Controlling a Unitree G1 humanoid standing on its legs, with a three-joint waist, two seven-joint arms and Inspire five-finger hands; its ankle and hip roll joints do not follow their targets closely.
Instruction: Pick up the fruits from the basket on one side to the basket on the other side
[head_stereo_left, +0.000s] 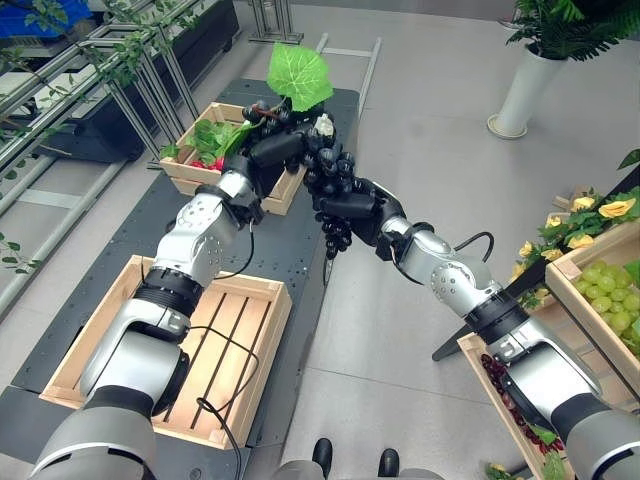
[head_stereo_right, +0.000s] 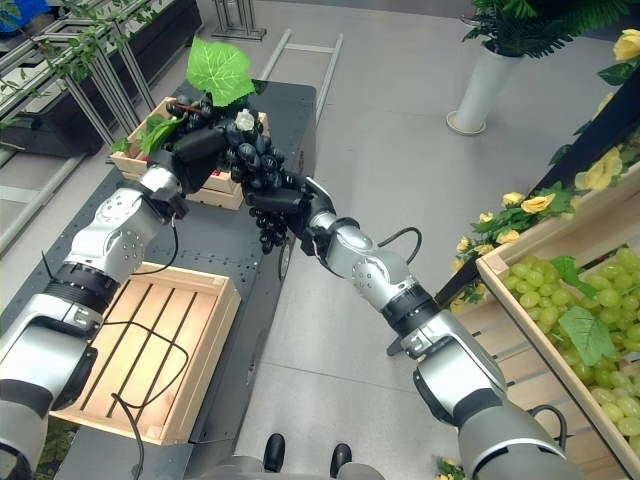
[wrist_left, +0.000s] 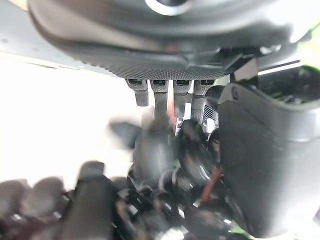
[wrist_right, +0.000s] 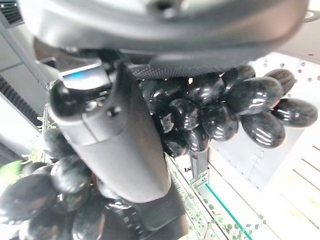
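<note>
You're looking down at a grey tiled floor (head_stereo_left: 420, 200) under even, bright light. A dark low platform (head_stereo_left: 300, 250) is running along your left side. Metal racking (head_stereo_left: 90, 70) with leafy vines is standing at upper left. A tall white vase (head_stereo_left: 525, 90) with green foliage is sitting at upper right. Yellow flowers (head_stereo_left: 590, 215) and wooden shelving (head_stereo_right: 560, 290) are lining the right edge
</note>
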